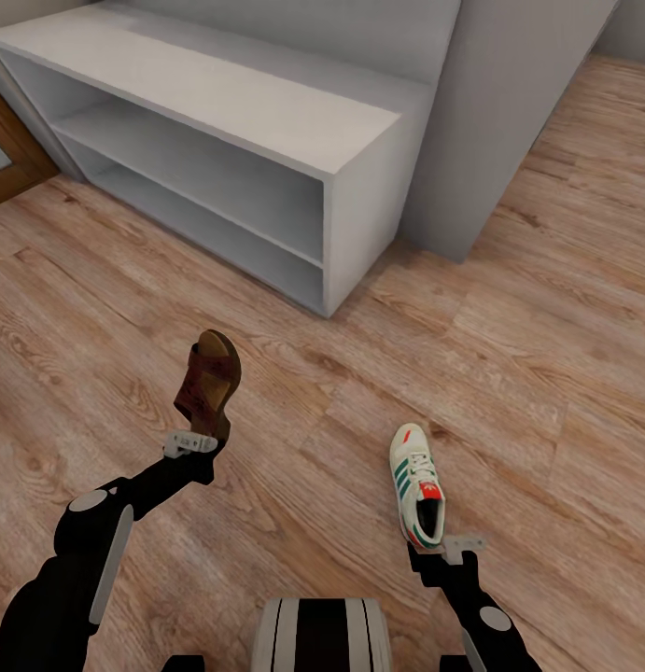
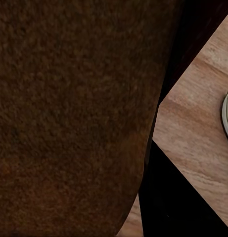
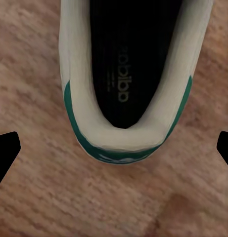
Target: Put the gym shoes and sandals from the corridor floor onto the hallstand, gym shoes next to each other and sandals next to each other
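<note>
A sandal (image 1: 208,383) hangs left of a gym shoe (image 1: 417,485), the hallstand (image 1: 266,121) beyond both.

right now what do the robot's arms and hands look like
Both arms are matte black, built of rounded segments with light grey oval caps at the joints and a grey strip along the left forearm. The left hand and right hand each end in a small pale grey bracket-like piece with short fingers. In the right wrist view the fingertips show as plain black wedges. No cables or markings are visible.

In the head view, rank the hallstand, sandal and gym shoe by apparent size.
1. hallstand, by far the largest.
2. gym shoe and sandal look about alike; the sandal is lifted nearer the camera, so I won't rank them.
</note>
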`<state>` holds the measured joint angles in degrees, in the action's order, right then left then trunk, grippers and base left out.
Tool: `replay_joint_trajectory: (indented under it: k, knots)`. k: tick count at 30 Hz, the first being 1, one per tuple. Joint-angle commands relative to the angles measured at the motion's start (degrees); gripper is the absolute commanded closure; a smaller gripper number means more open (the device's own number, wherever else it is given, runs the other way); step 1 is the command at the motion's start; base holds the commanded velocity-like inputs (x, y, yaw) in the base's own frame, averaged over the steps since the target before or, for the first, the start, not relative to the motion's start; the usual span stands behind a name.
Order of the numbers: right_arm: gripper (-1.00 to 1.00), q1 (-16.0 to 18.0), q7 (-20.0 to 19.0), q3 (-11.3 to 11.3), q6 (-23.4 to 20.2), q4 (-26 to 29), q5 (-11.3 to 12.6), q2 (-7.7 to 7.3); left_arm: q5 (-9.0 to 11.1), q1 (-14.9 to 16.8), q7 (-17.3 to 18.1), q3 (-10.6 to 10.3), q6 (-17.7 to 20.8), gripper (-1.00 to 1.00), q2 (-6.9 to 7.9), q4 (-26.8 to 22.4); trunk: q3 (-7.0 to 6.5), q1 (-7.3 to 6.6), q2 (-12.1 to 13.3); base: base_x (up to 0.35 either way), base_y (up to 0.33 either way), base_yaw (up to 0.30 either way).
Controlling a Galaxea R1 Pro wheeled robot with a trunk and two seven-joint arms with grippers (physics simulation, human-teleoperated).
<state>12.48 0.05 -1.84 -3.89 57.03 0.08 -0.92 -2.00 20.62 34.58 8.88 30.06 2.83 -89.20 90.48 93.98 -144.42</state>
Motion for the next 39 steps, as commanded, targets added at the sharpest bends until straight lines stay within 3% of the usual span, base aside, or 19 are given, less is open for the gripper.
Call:
replay_joint_trajectory:
  k: [1,3,18,39]
  knots:
    - [-1.00,0.0,0.0,-0.1,-0.3,0.1,0.0,-0.04,-0.4,0.0,0.5,0.1,0.3,1.00,-0.02,-0.1,0.03,-0.01,0.0,0.000,0.000,0.000]
    - [-1.00,0.0,-0.1,-0.1,-0.3,0.1,0.0,-0.04,-0.4,0.0,0.5,0.1,0.3,1.00,-0.02,0.0,0.05,-0.01,0.0,0.000,0.000,0.000]
    - [-1.00,0.0,-0.1,-0.1,-0.3,0.1,0.0,-0.04,-0.4,0.0,0.5,0.1,0.3,1.00,-0.01,0.0,4.50,0.38,-0.2,0.000,0.000,0.000]
    - [-1.00,0.0,-0.1,0.0,-0.3,0.1,0.0,-0.04,-0.4,0.0,0.5,0.1,0.2,1.00,-0.02,0.0,4.58,0.38,-0.2,0.094,0.000,0.000]
